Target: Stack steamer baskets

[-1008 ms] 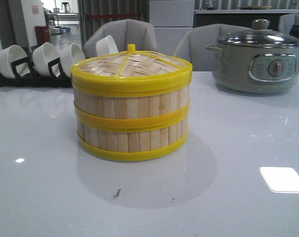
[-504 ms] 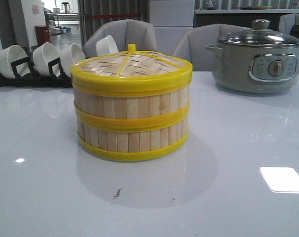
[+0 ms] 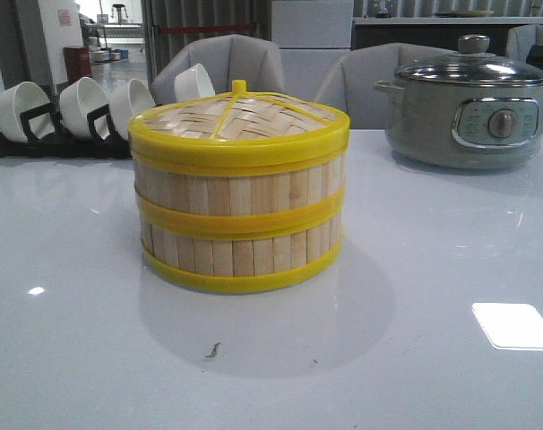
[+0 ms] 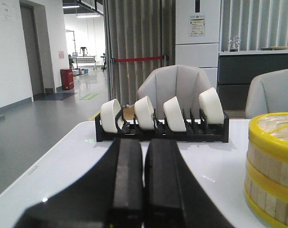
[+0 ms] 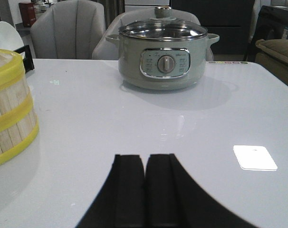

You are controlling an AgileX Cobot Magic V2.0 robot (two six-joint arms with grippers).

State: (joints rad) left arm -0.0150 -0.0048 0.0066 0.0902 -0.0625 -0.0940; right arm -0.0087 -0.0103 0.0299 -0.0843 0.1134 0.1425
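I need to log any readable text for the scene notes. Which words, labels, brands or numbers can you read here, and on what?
None can be read.
Cooker: marks around its dial too small.
Fridge: a sticker, blurred.
Wall: a paper notice, illegible.
Steamer baskets and lid: no text.

No readable text or labels

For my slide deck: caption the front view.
Two slatted bamboo steamer baskets stacked under a woven yellow-rimmed lid on a white table.
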